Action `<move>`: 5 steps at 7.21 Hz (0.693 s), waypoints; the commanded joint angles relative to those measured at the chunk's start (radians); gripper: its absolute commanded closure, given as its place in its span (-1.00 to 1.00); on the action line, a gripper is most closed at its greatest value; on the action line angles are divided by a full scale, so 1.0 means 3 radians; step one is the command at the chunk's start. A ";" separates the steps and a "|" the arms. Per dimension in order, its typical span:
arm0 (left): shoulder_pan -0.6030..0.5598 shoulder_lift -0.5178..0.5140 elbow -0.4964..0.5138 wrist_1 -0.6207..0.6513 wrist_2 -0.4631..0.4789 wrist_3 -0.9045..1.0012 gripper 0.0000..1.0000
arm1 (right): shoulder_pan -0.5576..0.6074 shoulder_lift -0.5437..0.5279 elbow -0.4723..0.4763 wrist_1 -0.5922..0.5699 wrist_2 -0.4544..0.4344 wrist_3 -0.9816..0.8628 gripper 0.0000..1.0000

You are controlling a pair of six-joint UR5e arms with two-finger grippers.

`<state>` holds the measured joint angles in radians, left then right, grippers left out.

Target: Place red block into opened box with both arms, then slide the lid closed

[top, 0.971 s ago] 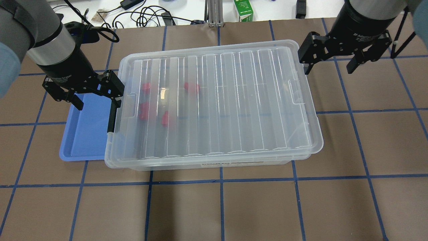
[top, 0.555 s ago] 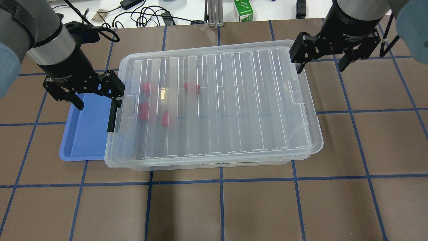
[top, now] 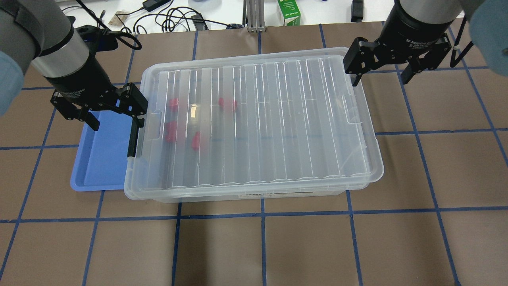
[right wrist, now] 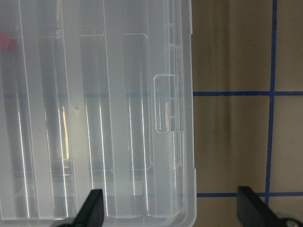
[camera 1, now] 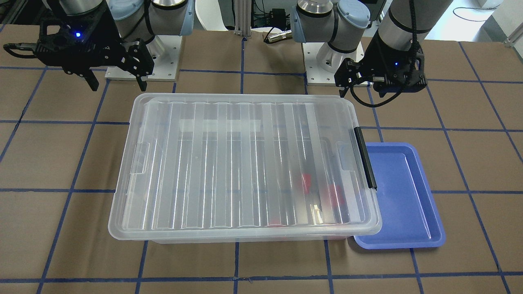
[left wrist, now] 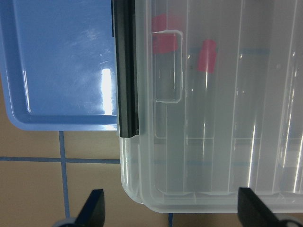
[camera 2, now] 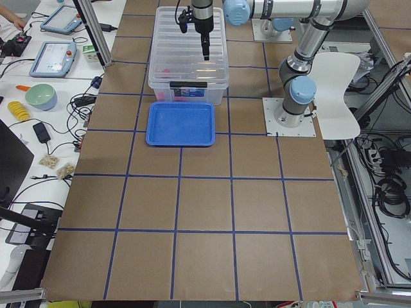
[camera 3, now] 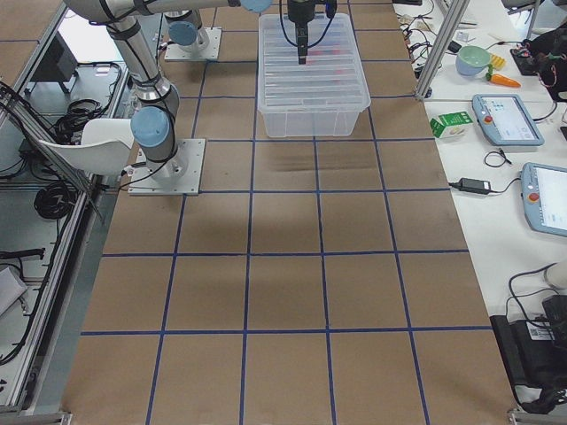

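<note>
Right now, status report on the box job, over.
Left gripper and right gripper open, empty, hovering near opposite ends of box. Lid covers box, red blocks inside. Blue tray beside box, nothing blocking.

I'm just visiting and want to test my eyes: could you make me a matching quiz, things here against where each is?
Things: 1 lid; 2 blue tray; 3 red blocks; 4 right hand.
Places: A inside the box; B open, over the box's end away from the tray; C on top of the box; D on the table, beside the box's black bar.
Pairs: 1-C, 2-D, 3-A, 4-B.
</note>
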<state>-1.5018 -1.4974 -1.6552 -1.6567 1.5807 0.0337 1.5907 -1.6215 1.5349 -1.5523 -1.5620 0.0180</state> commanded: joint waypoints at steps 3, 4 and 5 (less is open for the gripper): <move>-0.0005 -0.0014 -0.0015 0.0000 0.0008 0.0000 -1.00 | 0.0000 0.0000 0.0007 0.0005 -0.0014 0.0001 -1.00; -0.0005 -0.0004 -0.0030 0.0000 0.0008 0.0000 -1.00 | 0.0000 0.0000 0.0007 0.0005 -0.0014 0.0001 -1.00; -0.0010 -0.0009 -0.0031 0.0000 0.0008 -0.0010 -1.00 | 0.0000 0.0000 0.0012 0.0005 -0.0014 0.0006 -1.00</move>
<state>-1.5038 -1.4999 -1.6624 -1.6568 1.5832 0.0330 1.5907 -1.6214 1.5375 -1.5510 -1.5661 0.0188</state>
